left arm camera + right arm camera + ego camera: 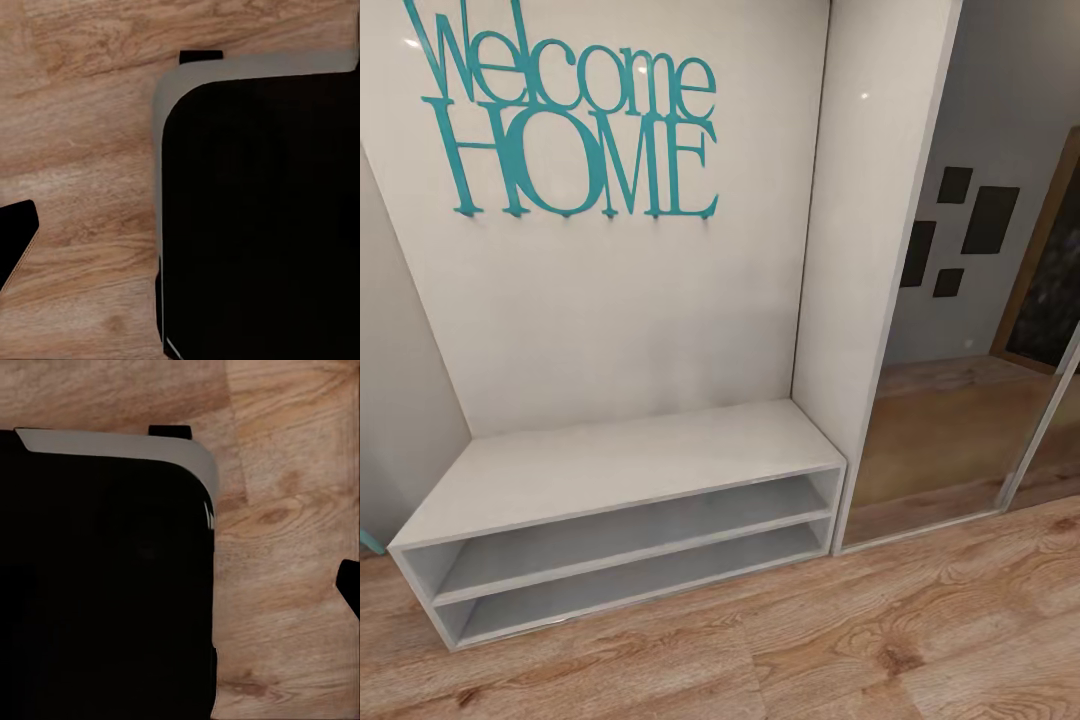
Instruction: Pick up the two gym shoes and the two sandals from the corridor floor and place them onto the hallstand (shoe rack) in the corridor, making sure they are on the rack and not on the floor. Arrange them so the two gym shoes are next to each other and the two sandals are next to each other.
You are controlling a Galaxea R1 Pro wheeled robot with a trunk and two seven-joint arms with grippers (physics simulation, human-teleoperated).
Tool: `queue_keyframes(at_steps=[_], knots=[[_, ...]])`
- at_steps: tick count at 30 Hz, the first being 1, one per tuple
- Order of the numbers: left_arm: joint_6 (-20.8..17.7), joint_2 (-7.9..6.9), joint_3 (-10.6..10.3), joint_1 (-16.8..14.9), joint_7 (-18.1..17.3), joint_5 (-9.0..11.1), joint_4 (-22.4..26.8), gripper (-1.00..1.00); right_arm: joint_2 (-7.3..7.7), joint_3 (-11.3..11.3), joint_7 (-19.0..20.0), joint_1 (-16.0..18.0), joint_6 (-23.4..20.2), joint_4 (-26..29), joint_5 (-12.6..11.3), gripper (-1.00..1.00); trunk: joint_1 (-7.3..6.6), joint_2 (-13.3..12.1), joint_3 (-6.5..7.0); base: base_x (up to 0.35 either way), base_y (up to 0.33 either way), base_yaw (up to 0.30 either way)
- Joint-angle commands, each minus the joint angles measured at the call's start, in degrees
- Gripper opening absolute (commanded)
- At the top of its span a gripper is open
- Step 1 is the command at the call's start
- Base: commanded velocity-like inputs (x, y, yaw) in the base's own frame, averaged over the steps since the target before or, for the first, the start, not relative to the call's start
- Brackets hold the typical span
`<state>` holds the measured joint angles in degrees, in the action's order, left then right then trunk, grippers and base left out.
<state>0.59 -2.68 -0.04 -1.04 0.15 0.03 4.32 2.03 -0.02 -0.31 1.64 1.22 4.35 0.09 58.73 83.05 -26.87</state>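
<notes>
The robot faces a pale-grey bench (622, 470) with 2 open shelf levels, whose tall back panel carries teal "Welcome HOME" letters (565, 115). Going by the task, this looks like the right bench: the rack meant for the shoes. Beside it stands a mirrored wardrobe door (960, 330), and light wood-plank corridor floor (920, 630) runs along the front.

No gym shoe or sandal lies on the floor seen here, and both shelves of the lettered bench are bare, so I judge the step in hand to be searching. To do it well, the robot should turn its base and head along the corridor until the footwear comes into sight, and keep its arms tucked while it rolls.

Each wrist view looks down at planks past a large black body with a grey rim (255, 217) (105, 585), probably the robot's own base. A dark corner at the edge of each wrist view may be a fingertip, but I cannot tell whether either pincer is apart or together. Neither appears to hold anything.
</notes>
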Motion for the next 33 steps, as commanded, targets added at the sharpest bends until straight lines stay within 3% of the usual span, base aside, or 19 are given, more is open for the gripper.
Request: queue_keyframes(at_steps=[1,9,17,18,26,31,33], knots=[[0.4,0.01,0.0,-0.1,0.0,0.0,0.3,1.0,0.33,0.0,0.0,0.0,0.5,0.3,0.0,1.0,0.0,0.0,-0.06,0.0,0.0,0.0],[2.3,0.35,0.0,-0.2,0.2,0.0,2.9,1.0,2.71,-0.4,0.0,0.1,3.0,2.9,-0.2,1.0,0.0,0.0,-0.06,0.0,0.0,0.0],[4.7,0.8,0.0,-2.1,0.3,0.1,5.5,1.0,3.03,-0.4,0.0,0.6,5.6,5.5,-0.1,1.0,0.0,0.0,-0.06,0.0,0.0,0.0],[8.8,0.86,0.0,-3.9,0.3,0.1,21.3,1.0,3.05,-0.4,0.0,0.9,6.8,25.2,-0.1,1.0,0.0,0.0,-0.06,0.0,0.0,0.0],[10.0,0.79,0.0,-6.1,0.2,0.2,21.5,1.0,3.07,-0.4,0.2,1.3,7.6,28.3,-0.1,1.0,0.0,0.0,-0.06,0.0,0.0,0.0],[10.7,0.44,0.2,-6.4,0.2,0.2,21.5,1.0,3.01,0.0,0.6,1.4,12.3,27.1,0.1,1.0,0.0,0.0,-0.06,0.0,0.0,0.0],[13.0,0.21,0.2,-6.1,0.3,0.2,21.4,1.0,3.02,0.1,0.6,1.4,13.8,26.8,0.1,1.0,0.0,0.0,-0.06,0.0,0.0,0.0]])
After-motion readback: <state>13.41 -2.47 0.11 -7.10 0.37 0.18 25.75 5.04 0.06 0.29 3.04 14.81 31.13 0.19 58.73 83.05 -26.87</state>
